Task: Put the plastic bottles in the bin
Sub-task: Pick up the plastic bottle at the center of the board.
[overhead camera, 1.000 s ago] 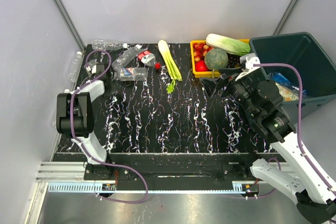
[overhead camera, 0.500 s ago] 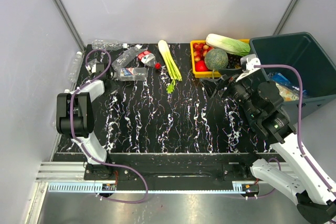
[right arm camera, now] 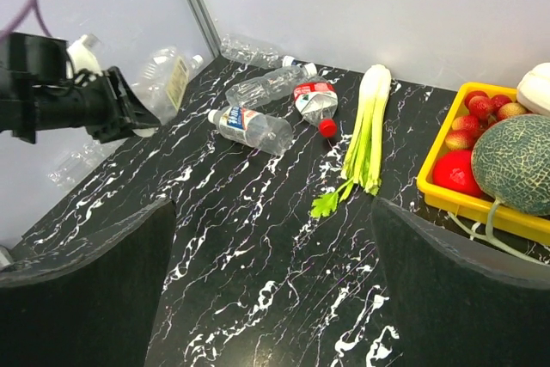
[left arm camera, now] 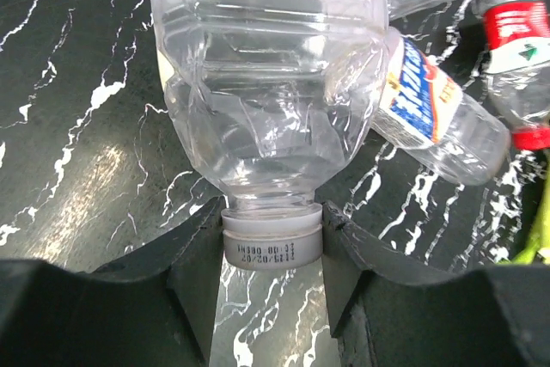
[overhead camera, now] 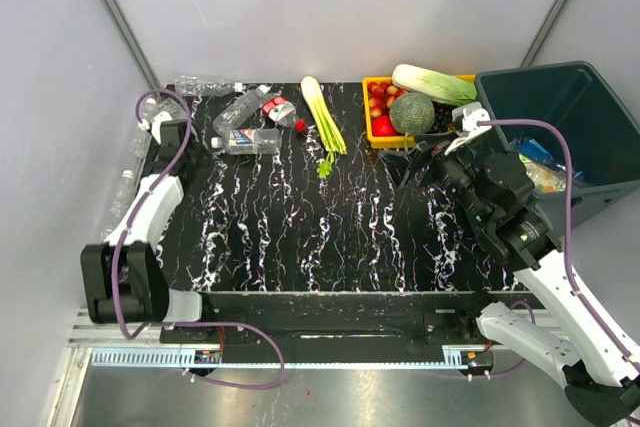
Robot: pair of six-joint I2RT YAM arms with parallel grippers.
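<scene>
The left claw (left arm camera: 271, 234) grips a clear bottle (left arm camera: 275, 83) by its white-capped neck at the far left corner of the bench (overhead camera: 330, 237). Near it lie 3 others: a blue-labelled bottle (overhead camera: 245, 140), a red-labelled bottle (overhead camera: 281, 110) and a bare bottle (overhead camera: 238, 105). The right claw (right arm camera: 271, 212) stands wide and empty near the bin (overhead camera: 530, 74), at the bench's right edge.

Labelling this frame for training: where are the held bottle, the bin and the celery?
held bottle (left arm camera: 275, 83): left wrist view, clear crumpled body.
bin (overhead camera: 545, 102): top external view, inner far wall.
celery (right arm camera: 365, 131): right wrist view, middle of stalks.
</scene>
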